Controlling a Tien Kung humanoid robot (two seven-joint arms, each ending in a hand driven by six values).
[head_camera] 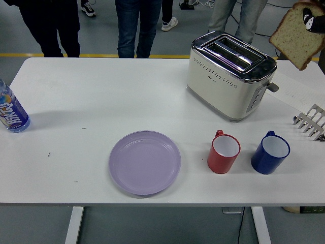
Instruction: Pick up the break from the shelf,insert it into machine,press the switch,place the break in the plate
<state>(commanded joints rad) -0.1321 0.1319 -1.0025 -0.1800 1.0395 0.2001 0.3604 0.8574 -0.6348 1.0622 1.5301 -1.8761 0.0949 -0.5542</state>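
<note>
Head view showed your right hand pinching the tan bread slice aloft beside the cream-and-chrome toaster; you needed it upright over a slot.

The toaster is stood at the far right of the table, its two top slots left uncovered and reachable from above. The air to its upper right is taken up by the bread held in the right hand. The toaster's front is fenced by a red cup and a blue cup, with a narrow gap kept between them. The rack is found at the right edge. The plate is unobstructed from every side. The left half is occupied only by a bottle at its edge and most of the plate.
</note>
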